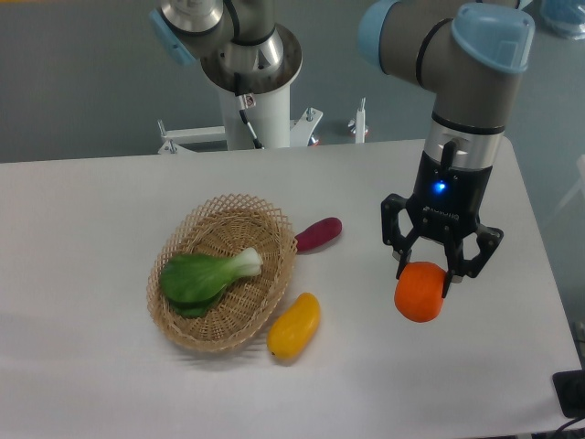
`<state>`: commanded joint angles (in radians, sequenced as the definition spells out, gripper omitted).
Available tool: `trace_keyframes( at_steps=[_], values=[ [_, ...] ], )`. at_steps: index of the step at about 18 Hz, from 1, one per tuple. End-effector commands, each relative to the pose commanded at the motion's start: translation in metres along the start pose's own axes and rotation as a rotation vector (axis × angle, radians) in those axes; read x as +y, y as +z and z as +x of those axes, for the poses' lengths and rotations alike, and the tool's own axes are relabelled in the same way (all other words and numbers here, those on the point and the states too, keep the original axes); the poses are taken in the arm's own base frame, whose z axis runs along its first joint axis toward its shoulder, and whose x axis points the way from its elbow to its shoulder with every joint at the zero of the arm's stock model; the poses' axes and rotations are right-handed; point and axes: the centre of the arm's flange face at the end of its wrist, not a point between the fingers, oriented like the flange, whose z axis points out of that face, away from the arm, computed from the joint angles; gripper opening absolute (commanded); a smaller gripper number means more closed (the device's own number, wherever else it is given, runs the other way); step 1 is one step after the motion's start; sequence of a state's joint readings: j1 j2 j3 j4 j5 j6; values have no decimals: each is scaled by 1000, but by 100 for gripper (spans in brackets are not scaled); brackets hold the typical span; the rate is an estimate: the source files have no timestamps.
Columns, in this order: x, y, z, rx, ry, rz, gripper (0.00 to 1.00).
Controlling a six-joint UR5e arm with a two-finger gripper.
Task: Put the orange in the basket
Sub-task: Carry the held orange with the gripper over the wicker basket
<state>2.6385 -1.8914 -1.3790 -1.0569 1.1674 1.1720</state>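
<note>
The orange (420, 294) is a round bright-orange fruit at the right side of the table, held between the two fingers of my gripper (423, 274), which is shut on its upper part from above. The orange hangs well above the table. The basket (187, 334) is a shallow oval wicker one at centre left, well to the left of the gripper. A green leafy vegetable (206, 275) lies inside it.
A yellow-orange elongated fruit (294, 326) lies just off the basket's lower right rim. A small purple oblong vegetable (318, 234) lies by its upper right rim. Both sit between the gripper and the basket. The robot base (256, 91) stands at the table's back.
</note>
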Motion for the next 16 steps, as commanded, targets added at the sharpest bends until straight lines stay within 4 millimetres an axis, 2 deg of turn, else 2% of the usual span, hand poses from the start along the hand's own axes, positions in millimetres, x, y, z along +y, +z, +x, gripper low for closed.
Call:
trace_keyframes(
  at_steps=[6, 8, 10, 14, 16],
  values=[
    [2, 5, 5, 14, -6, -6, 42],
    [1, 1, 10, 11, -9, -12, 42],
    [4, 5, 18, 24, -9, -63, 42],
    [-19, 17, 53, 44, 34, -214, 42],
    [-40, 23, 74, 35, 2, -250, 42]
  ],
)
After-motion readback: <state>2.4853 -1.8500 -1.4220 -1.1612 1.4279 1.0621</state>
